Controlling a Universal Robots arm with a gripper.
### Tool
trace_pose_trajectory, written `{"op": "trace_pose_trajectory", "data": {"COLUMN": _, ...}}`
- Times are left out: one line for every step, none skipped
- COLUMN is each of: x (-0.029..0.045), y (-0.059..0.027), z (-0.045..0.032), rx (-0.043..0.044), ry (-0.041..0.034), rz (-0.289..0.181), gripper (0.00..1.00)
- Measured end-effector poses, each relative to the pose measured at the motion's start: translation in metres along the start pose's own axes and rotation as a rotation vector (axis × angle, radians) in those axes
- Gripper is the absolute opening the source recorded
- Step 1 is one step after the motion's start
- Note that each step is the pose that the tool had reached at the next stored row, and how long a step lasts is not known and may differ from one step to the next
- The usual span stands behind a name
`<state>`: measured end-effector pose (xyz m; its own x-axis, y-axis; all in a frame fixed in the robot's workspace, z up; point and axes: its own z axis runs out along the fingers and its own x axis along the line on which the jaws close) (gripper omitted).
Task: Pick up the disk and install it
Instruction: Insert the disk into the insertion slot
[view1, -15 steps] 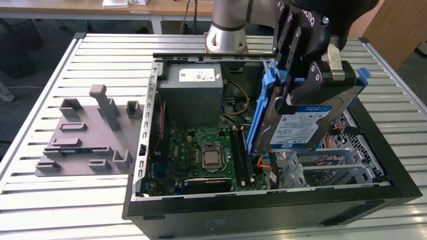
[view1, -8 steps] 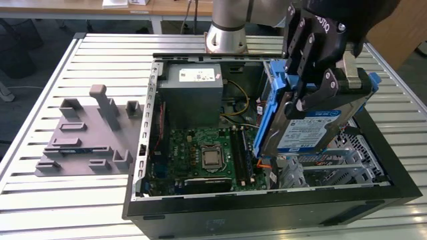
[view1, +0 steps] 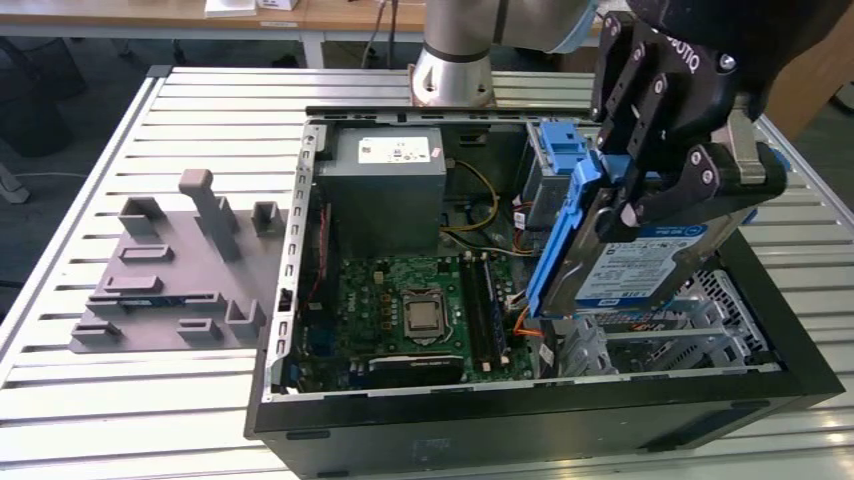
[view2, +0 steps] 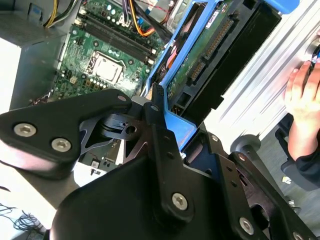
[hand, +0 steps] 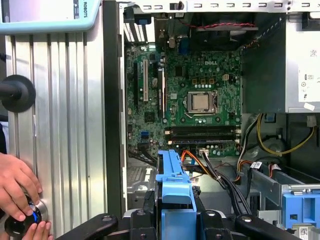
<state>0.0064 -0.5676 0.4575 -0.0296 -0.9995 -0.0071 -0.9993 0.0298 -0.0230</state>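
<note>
Clamping disk (view1: 638, 272) upright; pincer (view1: 683, 205) above open computer case (view1: 534, 425)

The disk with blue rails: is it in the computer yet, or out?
Out. The tool grips the disk, tilted over the open case, not seated.

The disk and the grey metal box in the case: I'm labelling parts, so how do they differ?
The disk hangs tilted in the gripper over the case, while the grey metal box sits in a corner of it. The disk carries blue rails and a blue-banded white label. The grey metal box has a small white sticker. The disk is smaller. Both are rectangular metal.
</note>
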Motion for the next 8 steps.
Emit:
{"op": "trace_pose_trajectory", "data": {"x": 0.0001, "y": -0.0018, "z": 0.0002, "rx": 0.0000, "ry": 0.0001, "rz": 0.000, "gripper": 0.36}}
{"op": "trace_pose_trajectory", "data": {"x": 0.0002, "y": -0.0034, "z": 0.0005, "rx": 0.0000, "ry": 0.0001, "rz": 0.000, "gripper": 0.36}}
{"op": "trace_pose_trajectory", "data": {"x": 0.0003, "y": -0.0049, "z": 0.0008, "rx": -0.0001, "ry": 0.0001, "rz": 0.000, "gripper": 0.36}}
{"op": "trace_pose_trajectory", "data": {"x": 0.0003, "y": -0.0064, "z": 0.0012, "rx": -0.0001, "ry": 0.0000, "rz": 0.000, "gripper": 0.36}}
{"op": "trace_pose_trajectory", "data": {"x": 0.0004, "y": -0.0080, "z": 0.0015, "rx": 0.0000, "ry": -0.0001, "rz": 0.000, "gripper": 0.36}}
{"op": "trace_pose_trajectory", "data": {"x": 0.0004, "y": -0.0094, "z": 0.0019, "rx": -0.0001, "ry": -0.0001, "rz": 0.000, "gripper": 0.36}}
{"op": "trace_pose_trajectory", "data": {"x": 0.0004, "y": -0.0108, "z": 0.0023, "rx": 0.0000, "ry": -0.0001, "rz": 0.000, "gripper": 0.36}}
{"op": "trace_pose_trajectory", "data": {"x": 0.0005, "y": -0.0123, "z": 0.0026, "rx": 0.0000, "ry": -0.0002, "rz": 0.000, "gripper": 0.36}}
